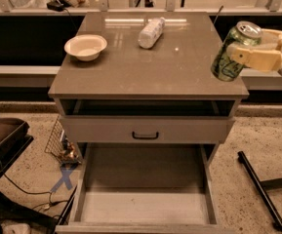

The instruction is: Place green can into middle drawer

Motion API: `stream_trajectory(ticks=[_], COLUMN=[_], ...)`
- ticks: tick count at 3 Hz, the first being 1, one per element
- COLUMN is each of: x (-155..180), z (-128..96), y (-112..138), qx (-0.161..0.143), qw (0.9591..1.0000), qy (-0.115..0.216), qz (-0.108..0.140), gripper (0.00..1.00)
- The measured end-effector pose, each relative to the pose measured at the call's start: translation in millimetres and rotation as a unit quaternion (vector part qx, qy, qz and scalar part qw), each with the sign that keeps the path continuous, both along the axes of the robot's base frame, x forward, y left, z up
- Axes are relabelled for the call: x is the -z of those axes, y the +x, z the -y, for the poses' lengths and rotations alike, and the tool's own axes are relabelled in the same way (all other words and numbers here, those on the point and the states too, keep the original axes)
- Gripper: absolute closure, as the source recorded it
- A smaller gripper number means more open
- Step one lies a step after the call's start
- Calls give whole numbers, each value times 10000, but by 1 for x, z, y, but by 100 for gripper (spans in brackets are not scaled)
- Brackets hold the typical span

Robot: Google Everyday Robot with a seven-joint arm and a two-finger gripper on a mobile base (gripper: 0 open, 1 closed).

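The green can point(232, 52), with pale lettering and a silver top, is tilted and held in the air at the right front corner of the cabinet top point(145, 62). My gripper point(240, 47) comes in from the right edge, and its cream fingers point(257, 58) are shut on the can. The middle drawer point(143, 206), a wide shallow grey tray with a pale floor, is pulled out at the bottom of the view. It lies below and to the left of the can, and nothing is in it.
A white plastic bottle point(151, 31) lies on the cabinet top at the back. A pale bowl point(86, 46) stands at the left. A grey drawer front with a black handle point(145, 135) is shut above the tray. A black bar point(258, 189) lies on the floor at the right, and dark gear point(4, 140) at the left.
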State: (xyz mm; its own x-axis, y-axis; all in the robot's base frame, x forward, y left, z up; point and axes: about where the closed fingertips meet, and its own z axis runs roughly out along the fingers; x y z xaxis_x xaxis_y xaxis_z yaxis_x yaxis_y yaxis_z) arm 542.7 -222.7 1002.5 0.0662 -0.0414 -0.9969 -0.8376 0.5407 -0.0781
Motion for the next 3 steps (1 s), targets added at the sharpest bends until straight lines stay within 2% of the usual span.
stream_trajectory(ticks=[1, 2, 3], x=[15, 17, 18], z=[-16, -22, -23], y=[-30, -46, -46], qx=[-1148, -1438, -1441], qw=[9932, 9894, 9894], qy=[75, -6, -7], qz=[-179, -199, -199], gripper=[100, 100, 100])
